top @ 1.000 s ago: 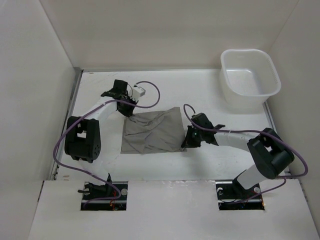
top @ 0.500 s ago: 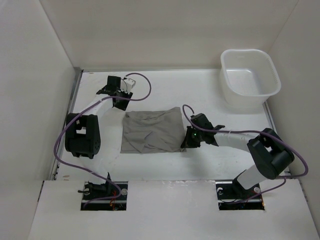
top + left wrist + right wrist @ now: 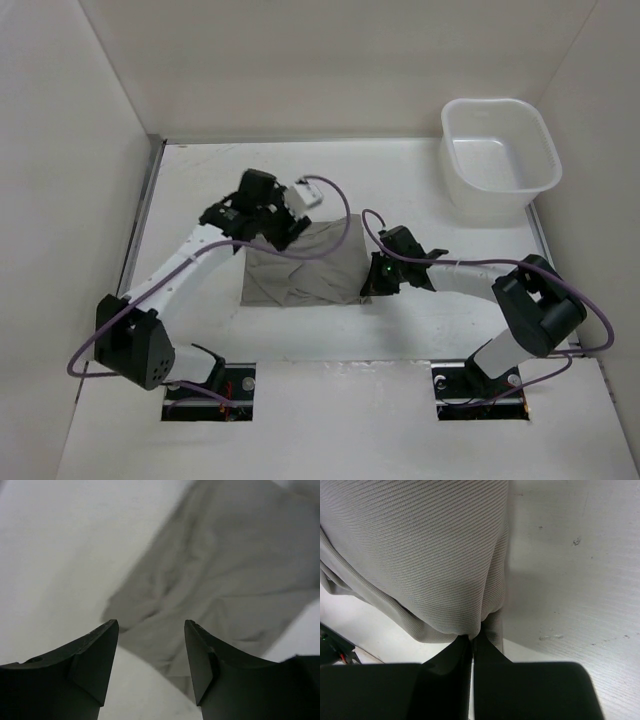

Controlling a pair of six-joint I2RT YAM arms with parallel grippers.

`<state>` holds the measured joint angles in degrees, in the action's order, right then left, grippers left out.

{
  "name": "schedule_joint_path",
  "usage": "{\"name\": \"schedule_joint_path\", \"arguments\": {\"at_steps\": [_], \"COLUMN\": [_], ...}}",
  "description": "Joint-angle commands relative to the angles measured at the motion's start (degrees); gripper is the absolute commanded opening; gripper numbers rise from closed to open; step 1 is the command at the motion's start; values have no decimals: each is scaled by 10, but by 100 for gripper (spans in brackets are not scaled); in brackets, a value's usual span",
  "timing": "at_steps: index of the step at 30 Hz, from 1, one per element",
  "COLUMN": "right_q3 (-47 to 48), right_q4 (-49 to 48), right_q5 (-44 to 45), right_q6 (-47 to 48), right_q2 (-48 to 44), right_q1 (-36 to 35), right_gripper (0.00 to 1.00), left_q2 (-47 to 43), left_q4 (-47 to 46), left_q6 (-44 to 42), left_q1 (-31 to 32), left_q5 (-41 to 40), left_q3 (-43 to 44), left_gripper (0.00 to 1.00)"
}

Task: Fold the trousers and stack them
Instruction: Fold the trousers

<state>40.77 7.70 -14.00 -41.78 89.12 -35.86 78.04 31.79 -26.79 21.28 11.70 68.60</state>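
My left arm (image 3: 185, 264) and right arm (image 3: 465, 277) are white tubes with black joint housings, each trailing a looping purple cable (image 3: 346, 208); left end effector (image 3: 151, 625) fingers (image 3: 95, 660) are matte black wedges.

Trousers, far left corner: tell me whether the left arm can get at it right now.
Probably yes. The left gripper is open over that part of the trousers, and its wrist view shows only cloth and table ahead. The right gripper pinches the opposite edge, clear of it.
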Motion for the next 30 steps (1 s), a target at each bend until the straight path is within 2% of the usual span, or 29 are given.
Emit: {"name": "schedule_joint_path", "arguments": {"at_steps": [1, 6, 12, 14, 18, 21, 24, 30], "right_q3": [-3, -18, -26, -25, -25, -25, -32, -46], "right_q4": [-7, -23, -34, -34, -33, -30, -29, -27], "right_q5": [6, 7, 10, 10, 9, 9, 9, 5], "right_q6": [8, -10, -21, -21, -21, -21, -21, -21], "right_q2": [2, -15, -23, -26, -27, -23, -25, -32], "right_q1": [0, 15, 22, 22, 25, 27, 29, 31], "right_gripper": [2, 3, 3, 3, 2, 0, 0, 0], "left_q2": [26, 55, 97, 106, 105, 73, 19, -61], "left_q4": [68, 33, -23, -33, -20, 10, 42, 146], "left_q6": [-15, 4, 17, 9, -7, -27, -63, -130], "left_q1": [63, 121, 142, 140, 137, 142, 131, 104], "left_q5": [16, -18, -97, -120, -138, -138, -150, -144], "left_q3": [-81, -105, -121, -130, -151, -167, -175, -198], "left_gripper": [54, 54, 50, 44, 17, 6, 1, 0]}}
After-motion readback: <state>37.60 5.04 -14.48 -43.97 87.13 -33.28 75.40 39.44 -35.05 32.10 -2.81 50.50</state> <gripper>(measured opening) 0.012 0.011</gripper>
